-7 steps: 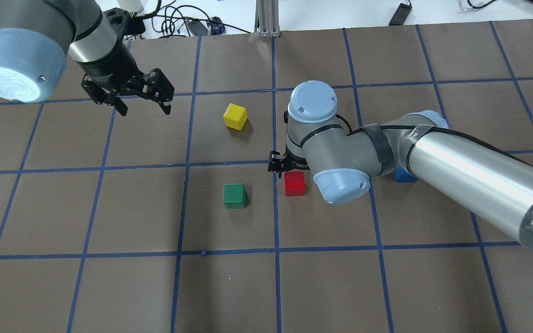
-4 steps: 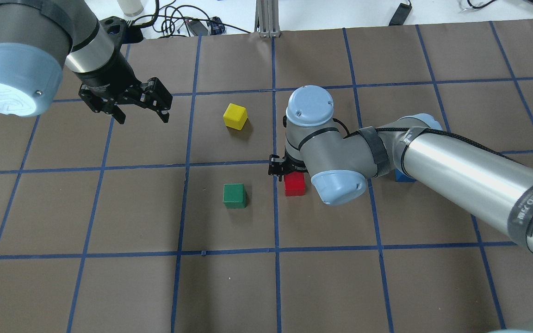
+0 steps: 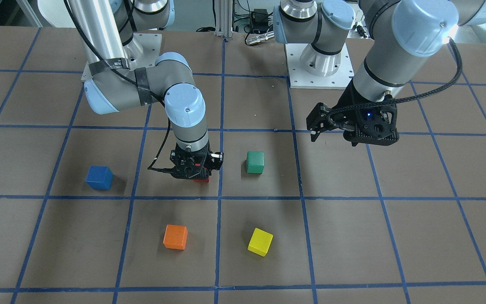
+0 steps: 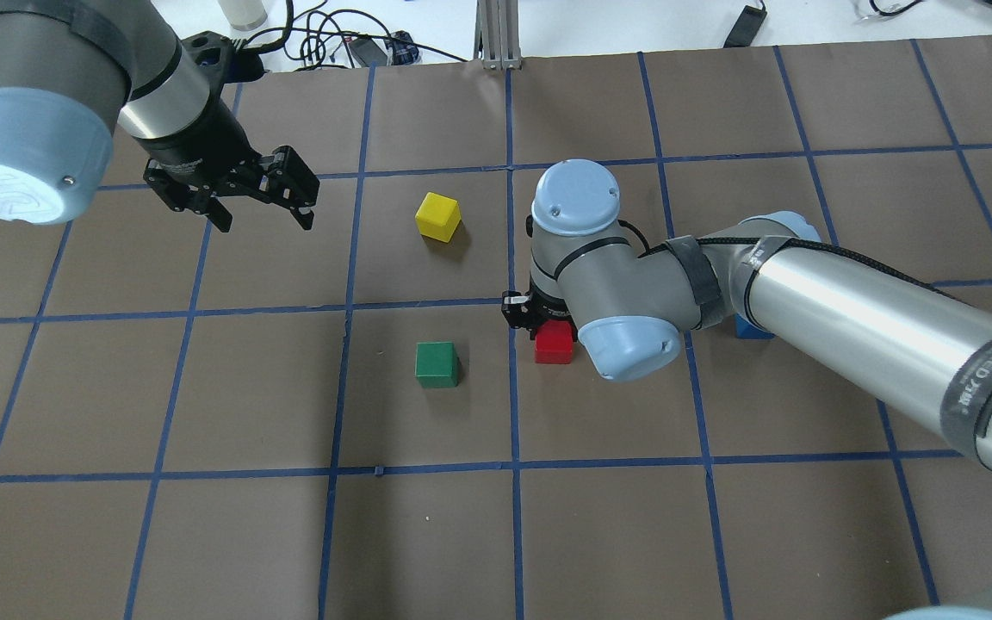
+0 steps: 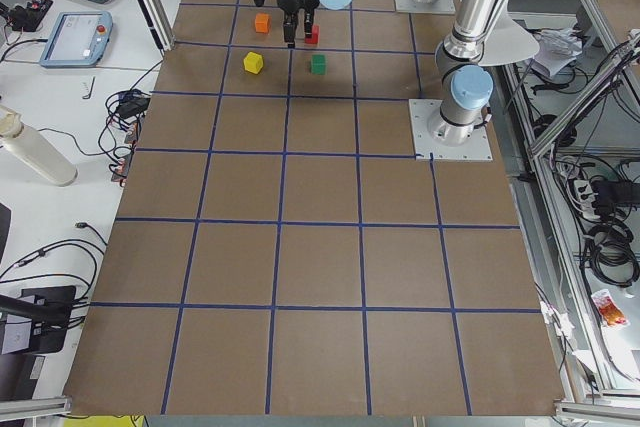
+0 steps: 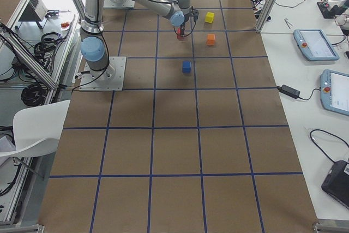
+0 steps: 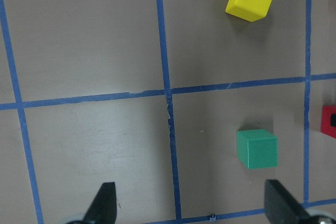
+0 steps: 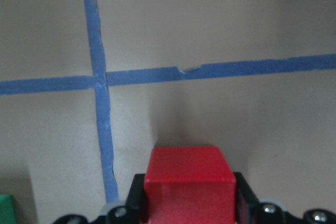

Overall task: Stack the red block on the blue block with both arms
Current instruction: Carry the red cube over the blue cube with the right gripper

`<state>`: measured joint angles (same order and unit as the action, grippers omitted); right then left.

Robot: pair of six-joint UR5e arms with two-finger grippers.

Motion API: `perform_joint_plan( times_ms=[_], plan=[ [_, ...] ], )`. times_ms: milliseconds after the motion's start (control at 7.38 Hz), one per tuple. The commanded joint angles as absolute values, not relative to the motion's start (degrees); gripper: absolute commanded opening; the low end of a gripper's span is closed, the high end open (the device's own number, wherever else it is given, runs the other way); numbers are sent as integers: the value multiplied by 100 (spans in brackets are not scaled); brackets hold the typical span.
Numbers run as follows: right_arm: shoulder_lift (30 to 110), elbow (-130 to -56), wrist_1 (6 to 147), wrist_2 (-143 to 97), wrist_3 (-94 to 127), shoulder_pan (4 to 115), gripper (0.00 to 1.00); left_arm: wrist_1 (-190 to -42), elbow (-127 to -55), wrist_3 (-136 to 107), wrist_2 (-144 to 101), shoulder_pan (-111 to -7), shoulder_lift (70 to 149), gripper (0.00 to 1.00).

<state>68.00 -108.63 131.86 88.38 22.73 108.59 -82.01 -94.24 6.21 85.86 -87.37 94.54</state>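
The red block [image 4: 554,344] sits at the table's middle between the fingers of my right gripper [image 4: 539,323]. In the right wrist view the black fingers are on both sides of the red block [image 8: 189,182], and the gripper [image 8: 189,205] is closing on it. The front view shows only a red sliver [image 3: 202,180] under the gripper [image 3: 192,171]. The blue block [image 3: 99,177] stands alone on the table to the robot's right, half hidden behind the right arm in the overhead view [image 4: 750,327]. My left gripper [image 4: 265,224] hangs open and empty above the table, far off to the left.
A green cube [image 4: 437,364] sits just left of the red block. A yellow cube [image 4: 438,216] lies farther out. An orange cube [image 3: 175,237] lies beyond the red block, hidden by the right arm in the overhead view. Blue tape lines grid the brown table [image 4: 203,517].
My right gripper has come down around the red block and is closing on it; the block shifted slightly. My left arm drifted a little and stays open.
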Motion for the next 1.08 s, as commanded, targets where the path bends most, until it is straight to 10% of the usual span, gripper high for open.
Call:
perform_joint_plan(
  times_ms=[0, 948],
  plan=[
    [7178, -10846, 13053, 9156, 2163, 10767, 0, -8165, -9431, 571, 8587, -8745, 9510, 100],
    [8051, -10959, 11601, 9202, -163, 8616, 0, -8174, -9431, 642, 8648, -8736, 9501, 100]
  ],
)
